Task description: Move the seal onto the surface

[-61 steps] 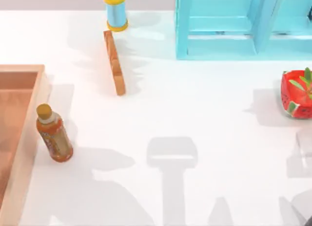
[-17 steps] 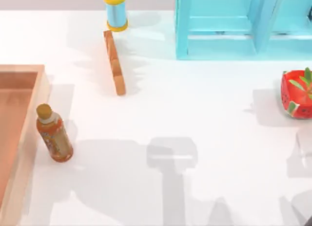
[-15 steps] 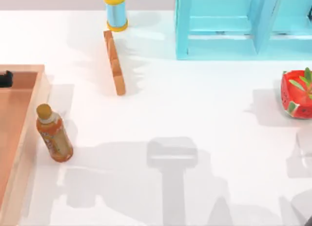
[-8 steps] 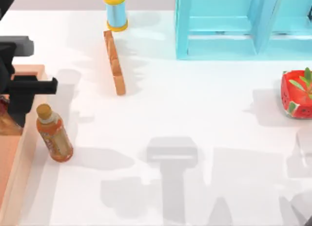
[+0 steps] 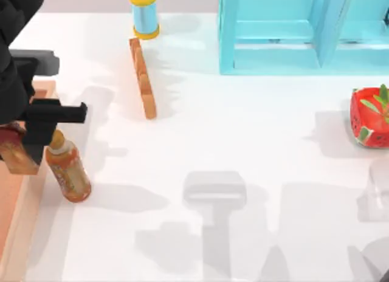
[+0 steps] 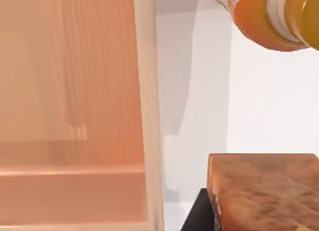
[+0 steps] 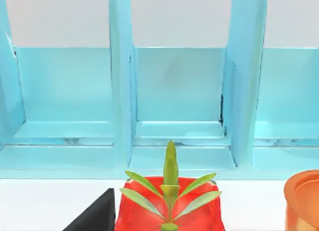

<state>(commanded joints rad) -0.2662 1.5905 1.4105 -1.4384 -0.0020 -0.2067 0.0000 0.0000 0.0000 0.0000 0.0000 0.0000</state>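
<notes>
Amber-brown seal (image 5: 18, 153) with its dark red top sits clamped in the left gripper (image 5: 27, 142), at the far left of the top view, over the right rim of the brown wooden tray (image 5: 24, 233). Left arm is the big black mass at the top-left corner, reaching down to that spot. Seal looks held above the tray edge; contact with the tray cannot be told. Left wrist view: marbled amber seal body (image 6: 264, 191) close up, a black finger (image 6: 197, 216) against its side, tray rim (image 6: 147, 116) beside it and glossy white surface (image 6: 259, 101) beyond.

Orange-brown bottle (image 5: 67, 166) with yellow cap stands on the white surface (image 5: 243, 130) just beside the tray's right rim, touching or nearly touching the gripper from above; same bottle (image 6: 264, 17) shows large in the left wrist view. Long thin orange wooden bar (image 5: 142, 78) lies on the table further back, near a light-blue spool with yellow ends (image 5: 144, 13). Light-blue shelf unit (image 5: 304, 33) stands at the back right. Red watermelon-style pot with a green plant (image 5: 371, 116) is at the right edge.

Right arm is parked off the lower right. Right wrist view: shelf unit (image 7: 174, 91), red pot with plant (image 7: 169, 206), an orange rounded object (image 7: 304, 198) at the edge, a black wedge (image 7: 97, 213). Right gripper's state cannot be told.
</notes>
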